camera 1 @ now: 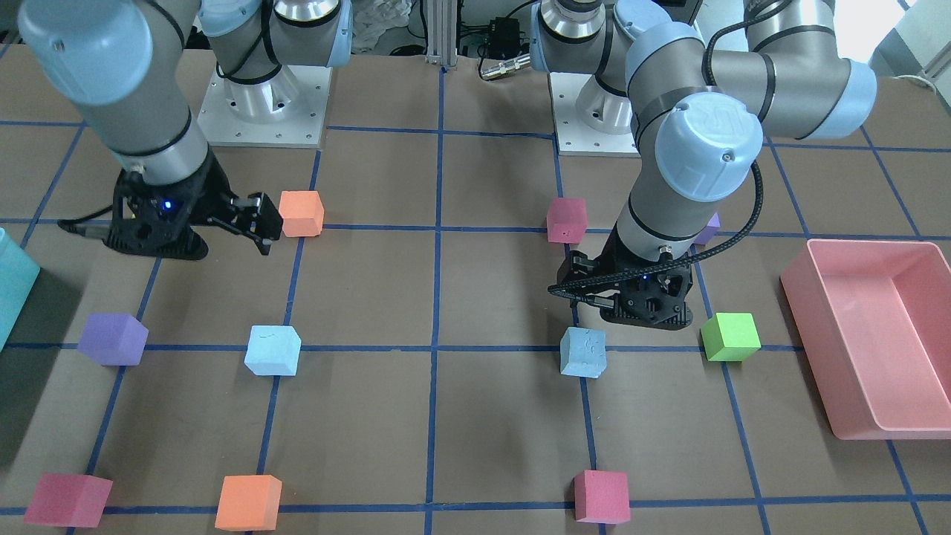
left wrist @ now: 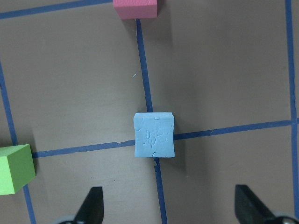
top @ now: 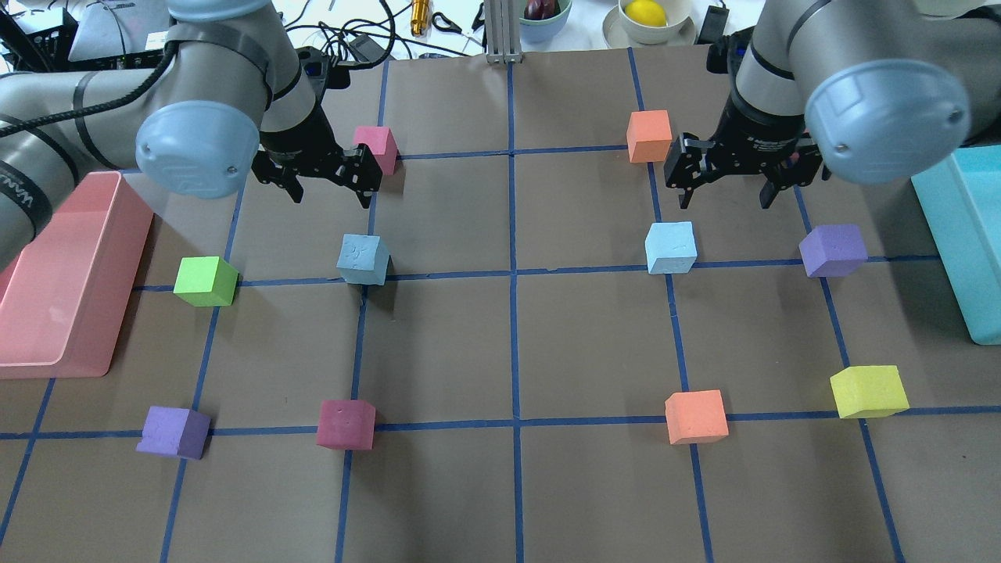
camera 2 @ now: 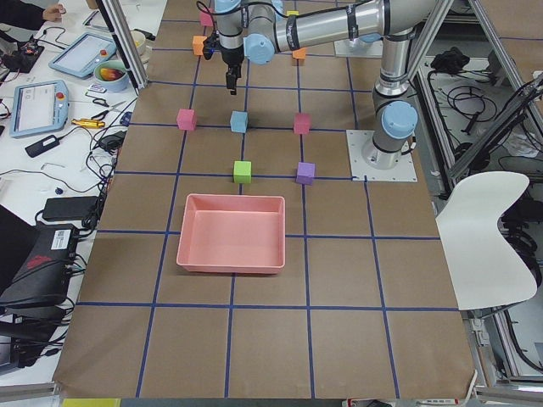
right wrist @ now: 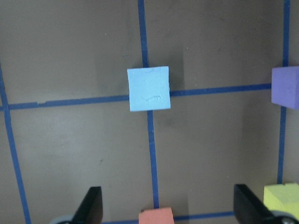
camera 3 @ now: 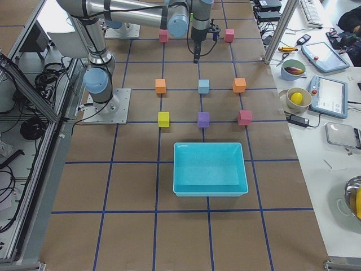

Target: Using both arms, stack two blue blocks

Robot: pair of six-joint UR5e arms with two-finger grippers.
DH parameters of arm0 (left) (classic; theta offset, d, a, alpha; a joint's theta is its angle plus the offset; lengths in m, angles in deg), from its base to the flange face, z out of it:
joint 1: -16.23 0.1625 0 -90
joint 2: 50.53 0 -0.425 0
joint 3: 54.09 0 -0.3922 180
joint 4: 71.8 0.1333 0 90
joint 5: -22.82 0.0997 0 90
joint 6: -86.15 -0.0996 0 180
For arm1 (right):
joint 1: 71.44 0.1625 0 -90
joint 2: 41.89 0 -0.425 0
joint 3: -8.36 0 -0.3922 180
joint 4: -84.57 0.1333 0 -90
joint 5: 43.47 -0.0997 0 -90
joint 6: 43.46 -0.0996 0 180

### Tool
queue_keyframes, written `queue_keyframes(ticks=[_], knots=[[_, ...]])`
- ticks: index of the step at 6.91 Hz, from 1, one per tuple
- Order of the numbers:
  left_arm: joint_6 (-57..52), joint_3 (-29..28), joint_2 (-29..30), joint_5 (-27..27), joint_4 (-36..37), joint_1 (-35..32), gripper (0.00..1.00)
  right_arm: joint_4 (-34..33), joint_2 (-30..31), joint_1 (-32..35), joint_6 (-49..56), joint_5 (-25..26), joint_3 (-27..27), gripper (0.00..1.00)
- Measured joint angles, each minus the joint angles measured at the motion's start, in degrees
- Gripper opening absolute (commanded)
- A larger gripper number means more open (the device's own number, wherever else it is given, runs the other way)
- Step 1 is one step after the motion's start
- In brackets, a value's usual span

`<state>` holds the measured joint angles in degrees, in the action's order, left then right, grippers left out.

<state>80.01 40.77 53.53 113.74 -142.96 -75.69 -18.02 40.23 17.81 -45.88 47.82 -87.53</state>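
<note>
**A:** Where do things stand?

**B:** Neither cube is lifted. The left blue block, a small pale sky-blue foam cube with a scuffed top, sits on a crossing of the blue tape lines on the brown table. The right blue block, its twin, sits on another crossing, well apart from it.

**A:** And the claws?

**B:** The left gripper, a black two-finger claw, hangs above its cube with the jaws wide apart and nothing in them. The right gripper is the same, spread and empty. Each wrist view shows its cube between the lines of the two fingertips, a little off centre.

**A:** What makes the pick go well?

**B:** Probably centring first, then dropping straight down. Both cubes look nearly square to the jaws, so the fingers should meet flat opposite faces. Foam gives, so a gentle squeeze ought to do. The pink foam cube and the orange foam cube sit near the claws, so the descent should keep clear of them.
</note>
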Motion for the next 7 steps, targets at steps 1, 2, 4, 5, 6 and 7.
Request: queue_keyframes(ticks=[1,2,4,5,6,7], knots=[[-0.91,2.85,0.19,0.05,3.31,0.11,1.0,-4.4,-3.69,-0.01,2.03,0.0,-0.15,1.0],[-1.42,6.12,0.44,0.07,7.54,0.27,1.0,-7.32,-6.71,-0.02,4.59,-0.04,-0.21,1.0],[-1.67,10.91,1.78,-0.02,14.71,0.64,1.0,-13.45,-12.41,-0.04,6.89,-0.18,-0.28,1.0],[-1.58,11.53,2.96,-0.03,16.39,0.72,1.0,-14.92,-14.53,-0.04,7.18,-0.29,-0.44,1.0],[-1.38,11.72,4.41,-0.05,18.0,0.73,1.0,-15.55,-16.03,-0.06,7.05,-0.34,-1.3,1.0],[-1.13,11.78,5.73,-0.17,19.47,0.72,1.0,-16.08,-16.63,-0.1,6.71,-0.41,-3.27,1.0]])
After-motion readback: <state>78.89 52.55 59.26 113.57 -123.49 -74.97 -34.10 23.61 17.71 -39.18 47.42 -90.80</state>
